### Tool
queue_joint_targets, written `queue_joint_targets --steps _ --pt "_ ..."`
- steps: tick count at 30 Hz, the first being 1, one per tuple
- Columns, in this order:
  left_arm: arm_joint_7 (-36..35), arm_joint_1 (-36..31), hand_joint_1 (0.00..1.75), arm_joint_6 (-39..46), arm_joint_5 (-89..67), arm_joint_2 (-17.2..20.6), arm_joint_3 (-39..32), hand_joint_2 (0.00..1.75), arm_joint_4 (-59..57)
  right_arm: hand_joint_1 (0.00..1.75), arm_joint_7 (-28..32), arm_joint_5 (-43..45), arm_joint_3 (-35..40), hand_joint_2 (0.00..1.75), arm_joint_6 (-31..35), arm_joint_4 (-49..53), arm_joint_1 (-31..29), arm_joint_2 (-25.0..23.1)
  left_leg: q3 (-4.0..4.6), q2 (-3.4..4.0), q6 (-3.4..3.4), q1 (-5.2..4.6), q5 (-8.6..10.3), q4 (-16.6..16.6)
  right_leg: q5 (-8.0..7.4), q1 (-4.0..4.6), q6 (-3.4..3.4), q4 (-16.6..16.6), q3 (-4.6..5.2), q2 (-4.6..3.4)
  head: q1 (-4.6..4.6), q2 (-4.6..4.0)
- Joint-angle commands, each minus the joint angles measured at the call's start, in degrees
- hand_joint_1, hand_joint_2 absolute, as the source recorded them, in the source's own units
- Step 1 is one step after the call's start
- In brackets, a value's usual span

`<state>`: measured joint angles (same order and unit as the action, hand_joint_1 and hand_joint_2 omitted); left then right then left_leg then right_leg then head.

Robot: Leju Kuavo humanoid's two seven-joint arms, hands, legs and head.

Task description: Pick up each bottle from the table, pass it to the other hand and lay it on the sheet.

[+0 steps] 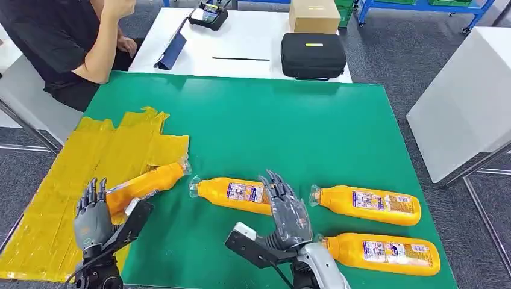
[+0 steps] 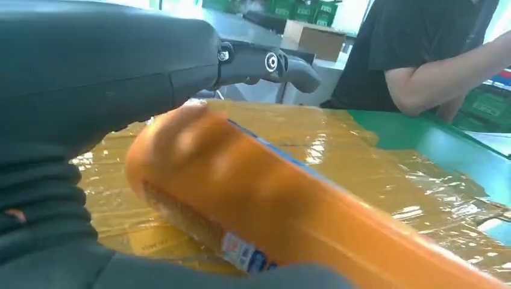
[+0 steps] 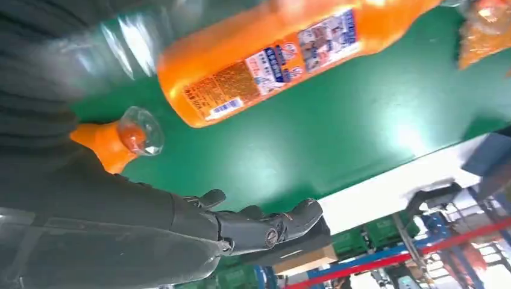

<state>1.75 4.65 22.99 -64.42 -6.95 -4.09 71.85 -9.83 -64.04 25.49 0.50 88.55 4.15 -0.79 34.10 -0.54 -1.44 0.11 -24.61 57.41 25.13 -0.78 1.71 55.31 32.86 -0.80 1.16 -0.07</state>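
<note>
The left hand (image 1: 91,214) is open beside an orange plastic bottle with a clear cap (image 1: 147,183) on the crinkled yellow plastic sheet (image 1: 72,174). The bottle lies slanted, its base beside the hand and its cap end reaching toward the sheet's right edge. In the left wrist view the bottle (image 2: 289,211) lies free on the sheet, with the open hand's fingers stretched out past it.

The right hand (image 1: 288,211) is empty, fingers extended and apart, hovering over the green table top (image 1: 271,126) — between three more orange bottles. One (image 1: 232,194) lies just left of the hand, partly behind its fingers; a second (image 1: 367,205) lies to its right; a third (image 1: 382,253) lies nearer the table's front edge.

Beyond the green surface stands a white table (image 1: 181,42) bearing a black zipped case (image 1: 313,55), a cardboard box (image 1: 314,15) and a dark blue folder (image 1: 173,48). A person in a black shirt (image 1: 60,36) sits at the far left corner — one arm bent.
</note>
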Motion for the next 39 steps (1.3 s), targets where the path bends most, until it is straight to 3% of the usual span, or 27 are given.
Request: queue_joint_targets --steps 1,10,21,28,29,30,31,39 --pt "0.5 -2.7 0.00 0.1 1.6 -0.3 0.5 0.00 -3.6 0.00 -0.2 -0.6 -1.7 1.75 -0.2 -7.8 -2.5 -0.8 -0.23 0.01 0.07 0.00 -0.04 -0.1 0.05 0.01 -0.07 -0.1 -0.23 0.08 0.00 0.00" --pt "12.8 -0.1 0.00 -4.0 29.1 -1.6 1.0 0.00 6.3 0.00 0.0 -7.4 -2.4 1.75 2.4 -21.1 -9.2 -2.6 -0.33 0.15 0.11 0.03 -0.11 0.0 0.07 0.05 -0.11 -0.1 -0.31 -0.02 0.00 0.00" --pt "13.9 0.0 0.00 -4.2 32.8 -0.5 5.7 0.00 9.4 0.00 0.6 -8.9 -1.3 1.75 3.0 -28.6 -14.3 -4.7 -0.32 0.17 0.06 0.02 -0.08 0.0 0.07 0.04 -0.09 0.0 -0.31 -0.04 0.02 0.00" --pt "14.1 -2.9 0.00 -3.7 35.4 0.6 7.3 0.00 5.5 0.00 -2.6 -11.5 2.4 1.75 2.3 -45.8 -20.3 -7.6 -0.15 0.10 0.02 0.01 0.04 -0.1 -0.03 0.02 -0.05 -0.1 -0.16 -0.03 0.00 0.00" --pt "14.3 -3.3 0.00 -3.8 35.8 0.7 7.8 0.00 4.9 0.30 -2.9 -10.9 2.6 1.75 0.9 -49.2 -21.4 -7.9 -0.32 0.12 0.06 0.03 0.01 -0.1 -0.01 0.04 -0.09 -0.1 -0.32 -0.02 -0.02 0.00" --pt "14.7 -4.3 0.00 -3.4 36.5 0.8 8.2 0.00 3.4 1.66 -1.9 -9.8 2.7 1.75 0.9 -54.4 -22.9 -8.6 -0.26 0.09 0.03 0.04 0.03 -0.1 -0.03 0.06 -0.07 -0.1 -0.28 -0.01 0.00 0.00" --pt "15.0 -4.7 0.00 -3.3 36.9 0.9 8.5 0.00 2.9 1.75 -1.7 -9.5 2.9 1.75 0.6 -56.1 -23.4 -8.7 -0.34 0.12 0.06 0.02 0.02 -0.1 -0.01 0.04 -0.10 -0.1 -0.33 -0.02 0.00 0.00" --pt "15.6 -6.7 0.00 -2.7 38.7 1.0 9.5 0.00 -0.5 1.75 -1.4 -7.6 2.1 1.75 -1.7 -62.7 -25.6 -10.0 -0.62 0.04 0.03 0.04 0.05 -0.1 0.00 0.06 -0.09 -0.1 -0.57 0.05 -0.02 0.00"
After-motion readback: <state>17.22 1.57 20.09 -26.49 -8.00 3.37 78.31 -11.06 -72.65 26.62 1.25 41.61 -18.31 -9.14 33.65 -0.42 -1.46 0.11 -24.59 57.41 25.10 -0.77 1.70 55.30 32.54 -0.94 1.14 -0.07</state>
